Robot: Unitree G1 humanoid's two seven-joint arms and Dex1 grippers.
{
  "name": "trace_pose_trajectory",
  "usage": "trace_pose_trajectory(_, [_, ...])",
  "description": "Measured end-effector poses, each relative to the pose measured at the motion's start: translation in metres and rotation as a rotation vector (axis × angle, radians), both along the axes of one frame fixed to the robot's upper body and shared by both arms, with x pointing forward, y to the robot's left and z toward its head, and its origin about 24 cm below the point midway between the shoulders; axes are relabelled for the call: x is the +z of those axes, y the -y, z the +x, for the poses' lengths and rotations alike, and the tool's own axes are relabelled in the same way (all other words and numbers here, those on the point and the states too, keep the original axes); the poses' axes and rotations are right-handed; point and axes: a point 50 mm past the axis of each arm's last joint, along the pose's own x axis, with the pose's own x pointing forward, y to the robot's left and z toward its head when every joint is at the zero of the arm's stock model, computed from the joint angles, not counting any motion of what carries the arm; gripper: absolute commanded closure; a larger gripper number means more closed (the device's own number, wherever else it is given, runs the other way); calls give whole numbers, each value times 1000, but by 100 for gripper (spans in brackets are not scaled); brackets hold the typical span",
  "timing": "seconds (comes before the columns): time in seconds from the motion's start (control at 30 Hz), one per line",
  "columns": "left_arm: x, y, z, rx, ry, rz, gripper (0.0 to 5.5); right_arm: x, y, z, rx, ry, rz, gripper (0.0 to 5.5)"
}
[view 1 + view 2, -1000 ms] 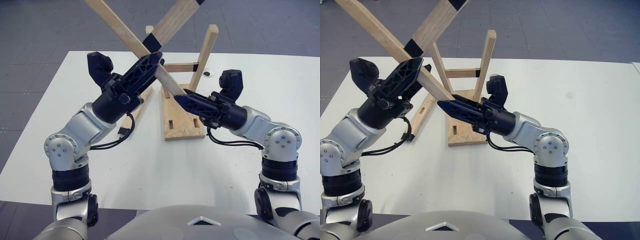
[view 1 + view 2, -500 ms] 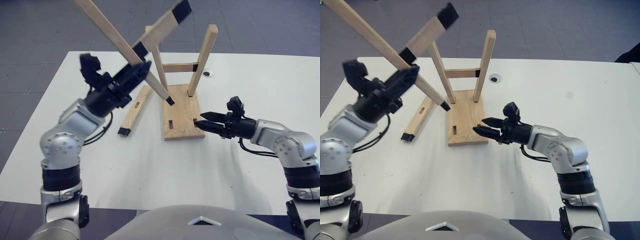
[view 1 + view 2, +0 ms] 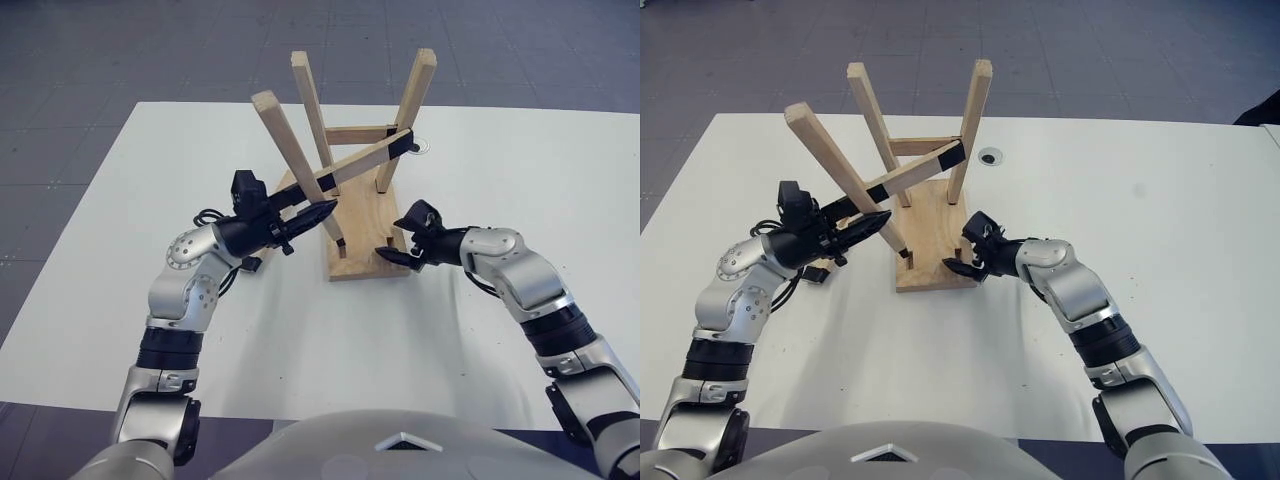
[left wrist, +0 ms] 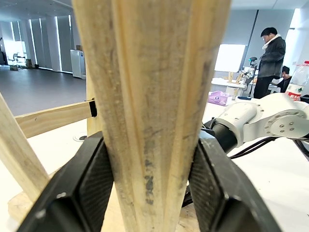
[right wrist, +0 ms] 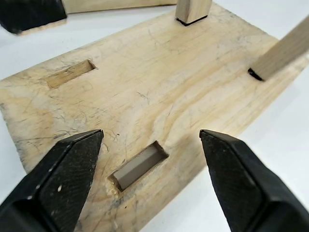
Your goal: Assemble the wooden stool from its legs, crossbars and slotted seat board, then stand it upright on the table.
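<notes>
The slotted seat board lies flat on the table with two legs standing in its far slots, joined by a crossbar. My left gripper is shut on a second leg and holds it tilted. Its black foot hangs just over the board's near-left slot, which is empty. A crossbar fixed to this leg reaches toward the standing right leg. My right gripper is open at the board's near-right corner, its fingers either side of the empty slot.
Partly hidden behind my left forearm, a loose leg lies on the table left of the board, its black end showing. A round grommet hole sits behind the stool. The white table is bare to the right and in front.
My right gripper let go of the raised leg's lower end and dropped to the board's near-right corner. My left arm swung the leg and crossbar down from overhead to the board.
</notes>
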Motion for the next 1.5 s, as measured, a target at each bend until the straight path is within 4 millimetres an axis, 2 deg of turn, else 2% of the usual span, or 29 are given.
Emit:
trace_pose_trajectory(0.07, [0, 2, 0, -8, 10, 1, 344, 2, 1, 0, 0, 19, -24, 181])
trace_pose_trajectory(0.27, [-8, 2, -1, -3, 5, 28, 344, 11, 28, -1, 14, 62, -151, 181])
trace_pose_trajectory(0.47, [-11, 5, -1, -6, 3, 30, 344, 12, 25, -3, 91, 92, -201, 181])
trace_pose_trajectory(0.73, [-10, 4, 0, 4, 9, 21, 344, 13, 7, 7, 173, 150, -273, 181])
trace_pose_trajectory(0.87, [-9, 0, 0, 13, 26, 47, 344, 21, -1, 4, 445, 319, -493, 181])
trace_pose_trajectory(1.03, [-10, -2, 1, 10, 21, 58, 344, 26, 6, -6, 663, 372, -570, 181])
trace_pose_trajectory(1.17, [-8, 10, -7, -58, 16, 20, 344, 26, 12, -9, 747, 421, -560, 181])
trace_pose_trajectory(1.33, [-10, 22, -21, -162, -39, -48, 344, 23, 18, 0, 752, 479, -564, 181])
trace_pose_trajectory(1.5, [-20, 17, -19, -146, -47, -7, 344, 23, 20, 1, 740, 484, -556, 181])
